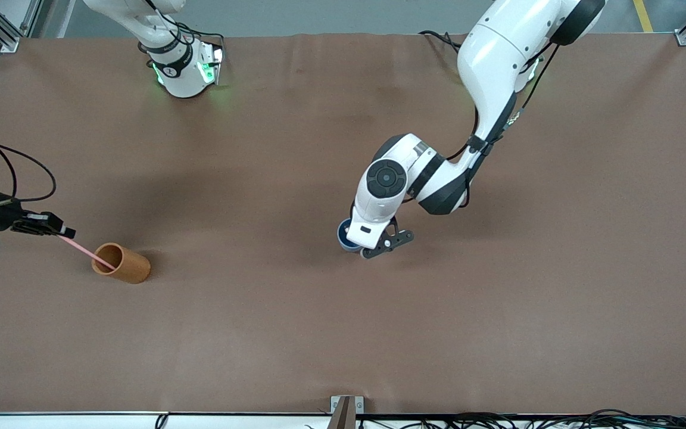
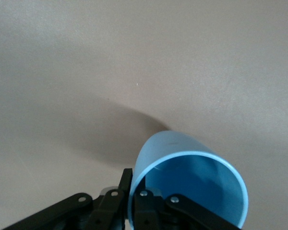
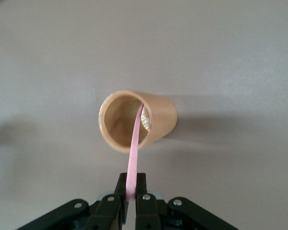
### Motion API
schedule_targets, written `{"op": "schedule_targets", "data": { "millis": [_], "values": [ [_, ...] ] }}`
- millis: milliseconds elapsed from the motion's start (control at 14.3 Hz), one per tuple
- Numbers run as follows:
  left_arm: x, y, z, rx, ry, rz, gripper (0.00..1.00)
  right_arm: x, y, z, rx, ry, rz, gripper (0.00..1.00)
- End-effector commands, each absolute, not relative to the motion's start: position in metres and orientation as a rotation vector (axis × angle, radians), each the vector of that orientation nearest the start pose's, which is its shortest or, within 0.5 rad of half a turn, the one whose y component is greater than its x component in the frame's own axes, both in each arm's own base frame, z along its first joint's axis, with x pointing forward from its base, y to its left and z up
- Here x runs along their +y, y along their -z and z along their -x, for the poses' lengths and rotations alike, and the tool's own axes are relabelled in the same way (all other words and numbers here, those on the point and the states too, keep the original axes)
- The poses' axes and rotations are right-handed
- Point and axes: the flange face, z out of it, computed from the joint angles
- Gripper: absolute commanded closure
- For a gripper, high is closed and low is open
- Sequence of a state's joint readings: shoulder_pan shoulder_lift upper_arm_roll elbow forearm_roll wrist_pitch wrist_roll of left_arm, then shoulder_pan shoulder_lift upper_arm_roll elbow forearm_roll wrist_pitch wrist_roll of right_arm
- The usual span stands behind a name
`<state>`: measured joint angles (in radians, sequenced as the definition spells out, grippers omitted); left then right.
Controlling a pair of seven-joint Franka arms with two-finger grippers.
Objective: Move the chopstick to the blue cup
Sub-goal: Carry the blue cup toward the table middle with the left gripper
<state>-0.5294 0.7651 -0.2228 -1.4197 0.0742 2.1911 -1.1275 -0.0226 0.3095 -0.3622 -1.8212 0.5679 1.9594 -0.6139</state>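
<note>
A pale-pink toothbrush point(image 1: 84, 250) slants from my right gripper point(image 1: 64, 232) down into the orange-brown holder point(image 1: 122, 263) at the right arm's end of the table. The right gripper is shut on the toothbrush's upper end point(image 3: 130, 184); its lower end is inside the holder point(image 3: 137, 120). The blue cup point(image 1: 345, 236) stands near the table's middle, mostly hidden under my left wrist. My left gripper point(image 1: 387, 243) is shut on the cup's wall point(image 2: 182, 182), one finger inside the rim and one outside.
The brown mat point(image 1: 343, 333) covers the whole table. The right arm's base point(image 1: 185, 65) stands at the table's edge farthest from the front camera. Cables run along the edge nearest the front camera.
</note>
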Motion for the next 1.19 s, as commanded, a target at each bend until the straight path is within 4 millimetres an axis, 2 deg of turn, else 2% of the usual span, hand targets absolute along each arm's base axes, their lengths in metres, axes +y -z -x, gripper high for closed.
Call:
{"op": "schedule_targets", "data": {
  "millis": [0,140,210,280,350,490,561,701,841,981,1051,1121],
  "values": [
    [-0.478,-0.253,-0.558,-0.637,-0.054,3.146,0.83,-0.173,-0.398,-0.592,0.017,0.059,2.676,0.99],
    [-0.473,-0.261,-0.564,-0.625,-0.031,3.153,0.09,-0.171,-0.418,-0.594,0.022,-0.004,2.688,0.99],
    [-0.470,-0.274,-0.565,-0.616,-0.003,3.151,0.00,-0.172,-0.431,-0.597,0.009,-0.024,2.720,0.99],
    [-0.463,-0.291,-0.571,-0.625,0.028,3.152,0.00,-0.169,-0.443,-0.600,0.023,-0.048,2.740,0.99],
    [-0.447,-0.312,-0.579,-0.644,0.032,3.132,0.00,-0.162,-0.458,-0.603,0.044,-0.073,2.751,0.99],
    [-0.405,-0.376,-0.590,-0.516,0.028,3.108,0.00,-0.142,-0.490,-0.611,0.080,-0.134,2.804,0.99],
    [-0.381,-0.406,-0.593,-0.413,0.012,3.108,0.00,-0.120,-0.506,-0.616,0.073,-0.152,2.833,0.99],
    [-0.333,-0.450,-0.603,-0.299,0.011,3.106,0.00,-0.081,-0.536,-0.624,0.076,-0.170,2.899,0.99],
    [-0.268,-0.487,-0.615,-0.225,0.020,3.121,0.00,-0.029,-0.568,-0.626,0.129,-0.146,2.956,0.99],
    [-0.212,-0.519,-0.616,-0.114,0.032,3.146,0.00,0.044,-0.582,-0.622,0.144,-0.139,3.026,0.99],
    [-0.178,-0.534,-0.616,-0.075,0.033,3.145,0.00,0.080,-0.597,-0.616,0.189,-0.108,3.042,0.99],
    [-0.152,-0.545,-0.617,-0.039,0.038,3.147,0.00,0.122,-0.606,-0.609,0.254,-0.090,3.047,0.99]
  ]
}}
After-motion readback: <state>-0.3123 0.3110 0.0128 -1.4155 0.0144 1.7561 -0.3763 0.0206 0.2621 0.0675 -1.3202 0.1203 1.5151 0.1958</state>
